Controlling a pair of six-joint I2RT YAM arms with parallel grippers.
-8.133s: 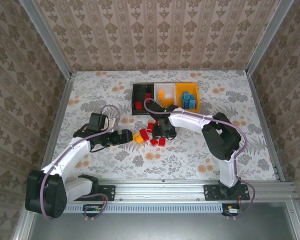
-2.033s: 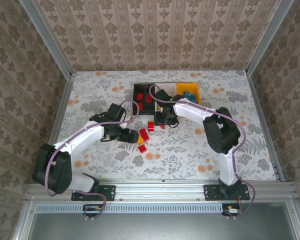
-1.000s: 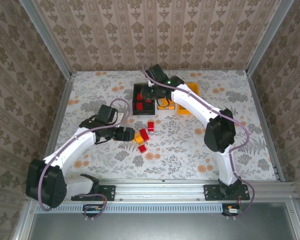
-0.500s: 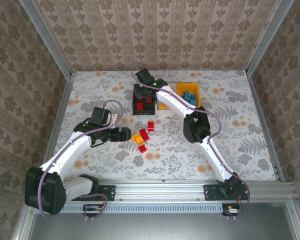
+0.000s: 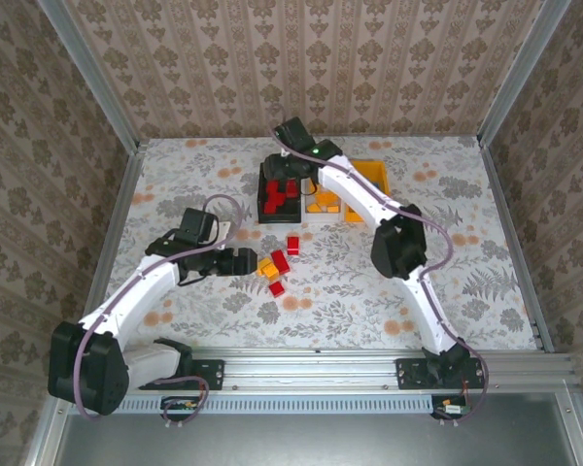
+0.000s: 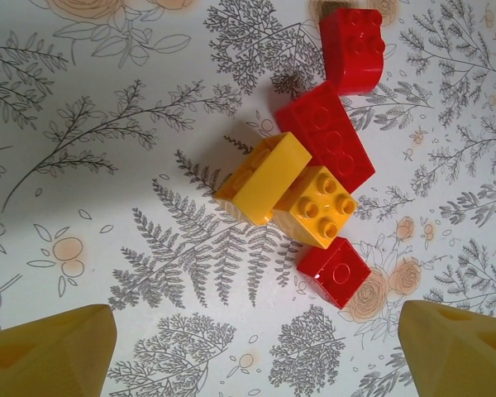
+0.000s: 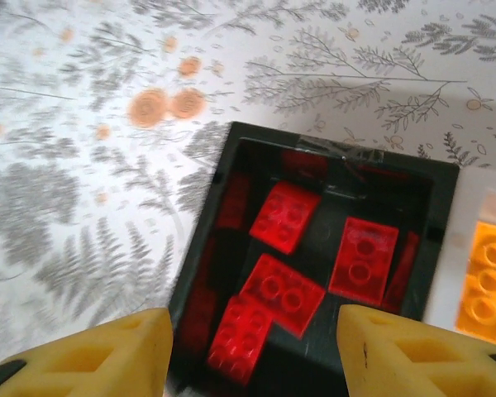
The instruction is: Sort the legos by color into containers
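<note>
Beneath the right gripper (image 7: 252, 324) lies the black bin (image 7: 347, 159), and here is the change: a second ago these jaws were pressed together as the arm came over from the loose pile; now they stand spread with nothing between them. I judge a red piece has just been let go among the red bricks (image 7: 283, 291) lying flat on the bin floor, so one more is sorted and this arm is free to fetch another.

Ahead of the left gripper (image 6: 256, 321), whose jaws hang spread and empty much as a moment ago, the leftover cluster sits untouched on the worktop (image 6: 107, 124); a yellow piece looks the likely next pick.

The worktop is a flat, smooth sheet printed with grey ferns and orange flowers. The black bin is a rigid, straight-walled plastic rectangle, glossy enough to mirror red on its inner walls; the white bin (image 7: 479, 198), touching it just right of the right jaws, holds an orange-yellow brick (image 7: 488, 285).

Between the left jaws and beyond them, all hard shiny plastic with crisp edges: a long red brick (image 6: 326, 136) with round studs; a long yellow brick (image 6: 263, 178) showing a smooth face; a square yellow brick (image 6: 317, 207) touching it; a square red brick (image 6: 353, 50) farthest out; a small red brick (image 6: 335, 271) nearest.
</note>
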